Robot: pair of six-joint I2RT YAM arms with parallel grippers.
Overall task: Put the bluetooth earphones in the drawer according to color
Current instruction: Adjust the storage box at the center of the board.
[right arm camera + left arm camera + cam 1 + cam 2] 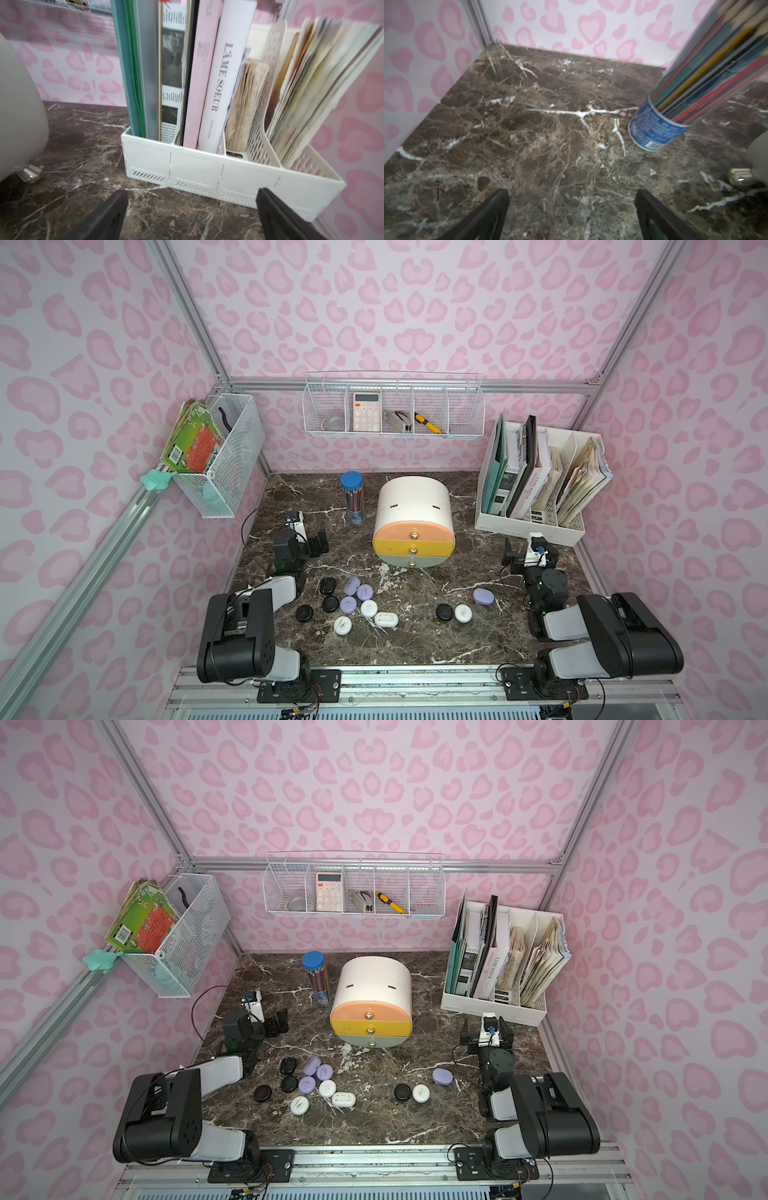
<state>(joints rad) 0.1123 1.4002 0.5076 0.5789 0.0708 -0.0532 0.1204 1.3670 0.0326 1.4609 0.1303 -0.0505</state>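
Twelve earphone charging cases [368,608], black, lilac and white, lie on the front half of the worktop [415,649]: nine toward the left edge, three toward the right. The three-drawer cabinet [411,506] stands mid-worktop, drawers shut. Left gripper [316,545] and right gripper [528,546] gape empty near the side edges.
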